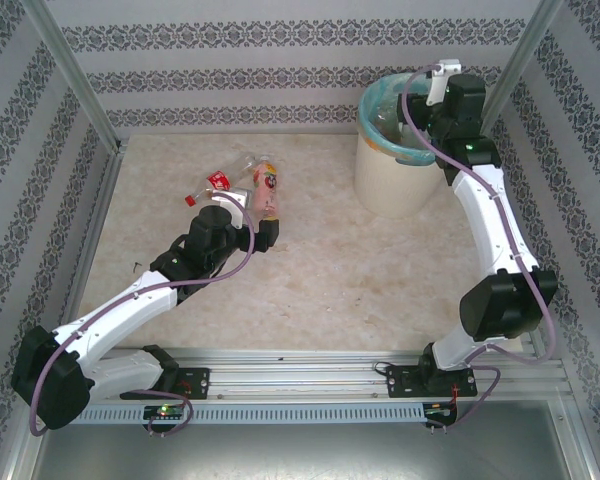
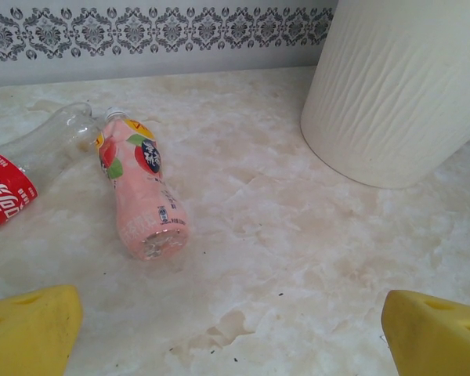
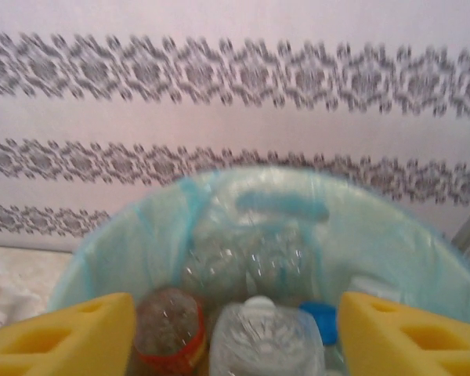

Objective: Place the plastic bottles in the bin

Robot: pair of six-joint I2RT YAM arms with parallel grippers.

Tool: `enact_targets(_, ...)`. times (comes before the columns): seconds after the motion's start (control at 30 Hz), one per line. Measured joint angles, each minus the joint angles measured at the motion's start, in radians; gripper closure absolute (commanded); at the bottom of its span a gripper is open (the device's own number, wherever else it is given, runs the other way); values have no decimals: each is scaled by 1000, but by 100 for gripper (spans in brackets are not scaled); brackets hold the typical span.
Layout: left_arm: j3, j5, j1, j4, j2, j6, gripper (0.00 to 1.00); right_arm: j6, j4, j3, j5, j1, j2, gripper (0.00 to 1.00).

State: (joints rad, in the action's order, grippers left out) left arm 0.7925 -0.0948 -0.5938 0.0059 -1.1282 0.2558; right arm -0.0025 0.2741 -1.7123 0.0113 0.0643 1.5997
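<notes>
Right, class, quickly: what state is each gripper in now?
Left gripper: open, empty.
Right gripper: open over the bin, gripping nothing.

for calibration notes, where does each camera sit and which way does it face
top external: above and behind the bases, looking down on the table; both arms show
left wrist: low over the table, facing the pink-labelled bottle and bin; yellow fingers show
right wrist: above the bin, looking into its turquoise liner at bottles; yellow fingers show
shared: top and left wrist both see that bottle and bin
</notes>
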Motion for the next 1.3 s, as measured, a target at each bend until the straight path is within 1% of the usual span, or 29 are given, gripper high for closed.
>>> enact_targets(0.2, 0, -5, 0, 0, 6, 0, 2, -10, 10, -43, -4, 10, 17, 54)
enact_targets(0.47, -2, -16, 0, 0, 37, 0, 2, -3, 130, -103, 9, -3, 178, 64)
enact_targets(0.67, -14, -19, 0, -2, 45, 0, 2, 11, 153, -82, 34, -11, 164, 70)
enact_targets(0.87, -14, -19, 0, -3, 42, 0, 1, 27, 127, -3, 55, -29, 118, 72)
enact_targets(1.13, -14, -18, 0, -3, 30, 0, 1, 31, 80, 34, 59, -39, 112, 76)
enact_targets(1.3, -14, -19, 0, -4, 30, 0, 1, 37, 50, 61, 61, -43, 102, 76)
